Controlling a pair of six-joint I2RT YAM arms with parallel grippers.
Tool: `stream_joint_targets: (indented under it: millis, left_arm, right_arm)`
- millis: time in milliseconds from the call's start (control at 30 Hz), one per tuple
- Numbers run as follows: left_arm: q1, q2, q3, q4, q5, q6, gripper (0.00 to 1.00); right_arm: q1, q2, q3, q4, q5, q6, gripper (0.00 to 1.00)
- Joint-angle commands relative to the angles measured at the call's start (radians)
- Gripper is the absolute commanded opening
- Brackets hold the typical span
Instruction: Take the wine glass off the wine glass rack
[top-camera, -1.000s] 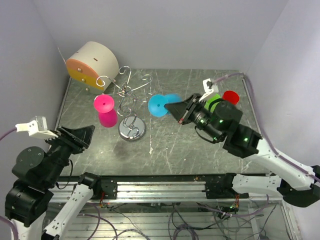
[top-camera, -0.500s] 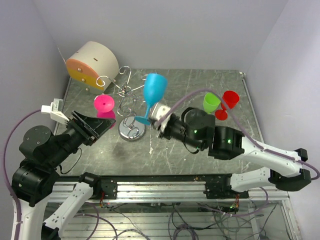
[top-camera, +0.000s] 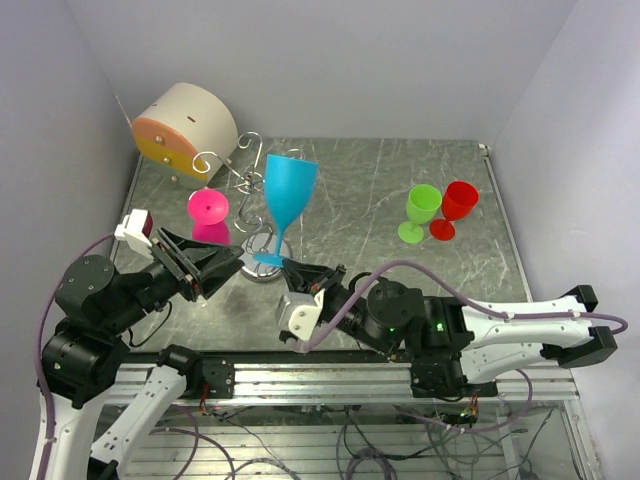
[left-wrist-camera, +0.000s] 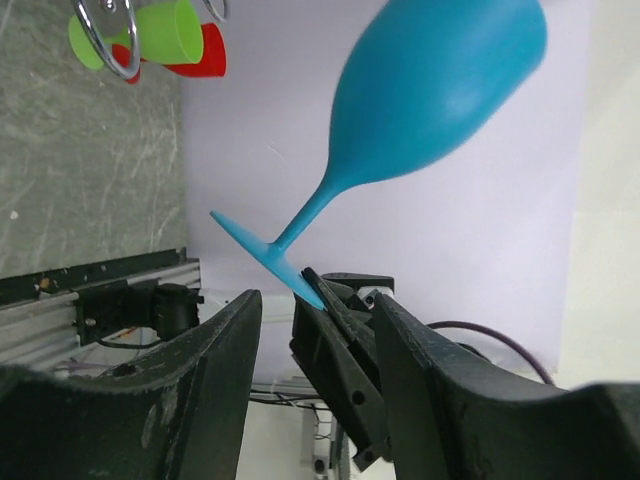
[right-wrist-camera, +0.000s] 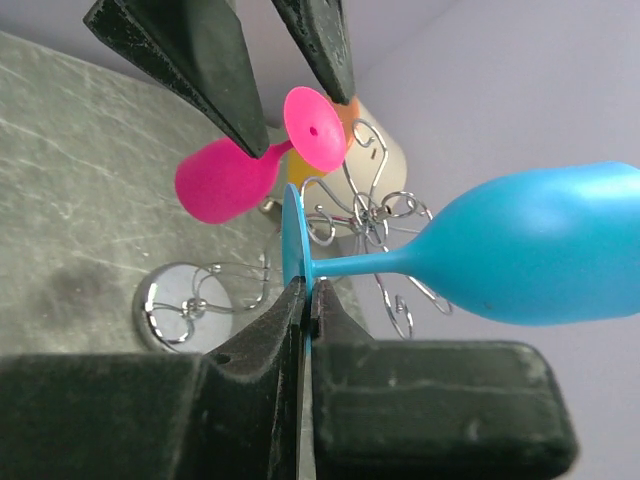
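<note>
Clamping shut on the thin edge of the foot, the right gripper (right-wrist-camera: 305, 298) is holding the blue wine glass (top-camera: 288, 190) by its flat base, with nothing else between its fingers. The left gripper (top-camera: 215, 270) is hovering just left of that foot with its fingers about half open, gripping nothing. The glass is standing bowl-up and leaning a little, raised above the table (top-camera: 350, 200), its foot over the shiny round base of the wine glass rack (right-wrist-camera: 180, 300) and its bowl just right of the curled hooks. Whether it is touching the wires cannot be told. Four glasses are showing: the blue one, a pink one (top-camera: 208, 212) hanging foot-up on the left side of the rack, and a green one (top-camera: 420, 205) and a red one (top-camera: 458, 200) standing side by side at the far right. One rack and one beige cylinder (top-camera: 190, 118) are sitting at the far left.
</note>
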Motion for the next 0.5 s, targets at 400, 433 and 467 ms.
stream_joint_targets:
  millis: [400,433,467]
  left_arm:
    - [-0.006,-0.053,-0.076,0.051,0.093,-0.122,0.59]
    - [-0.007,-0.054,-0.082,0.058,0.096,-0.127,0.59]
    - [-0.006,-0.055,-0.087,0.057,0.098,-0.128,0.59]
  right_arm:
    - [0.136,0.067,-0.112,0.439,0.132,-0.331,0.0]
    - [0.143,0.074,-0.115,0.446,0.128,-0.334,0.0]
    - [0.152,0.081,-0.115,0.447,0.124,-0.336,0.0]
